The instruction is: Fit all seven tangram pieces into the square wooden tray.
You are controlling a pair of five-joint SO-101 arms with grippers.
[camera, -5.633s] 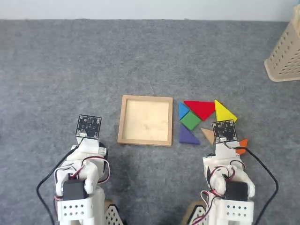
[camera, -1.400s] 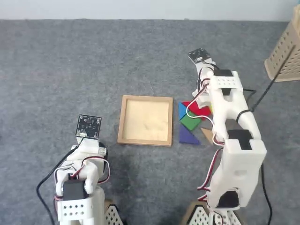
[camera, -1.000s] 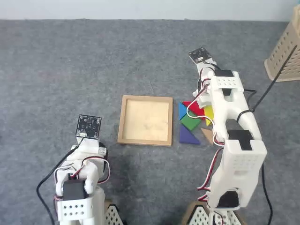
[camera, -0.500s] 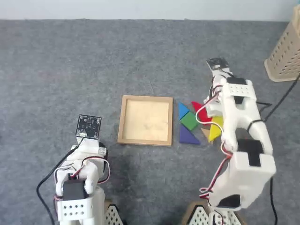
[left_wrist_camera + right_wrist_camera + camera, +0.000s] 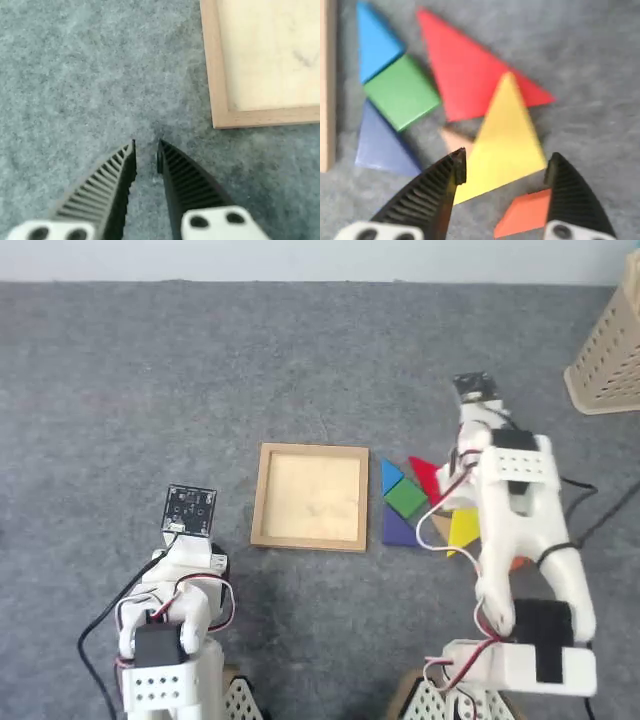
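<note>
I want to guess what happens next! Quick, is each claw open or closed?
Left claw: closed, empty.
Right claw: open, over the yellow triangle.

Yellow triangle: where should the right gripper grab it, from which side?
Probably from straight above, pinching the yellow triangle across its two slanted edges. It lies flat, tip over the red triangle, so only thin edges offer hold; the open right gripper straddles it.

The right arm was stretched far forward from its base, and the right gripper pointed downward with jaws wide apart. The left arm sat folded back, and the left gripper was nearly closed, with a slit between its tips.
</note>
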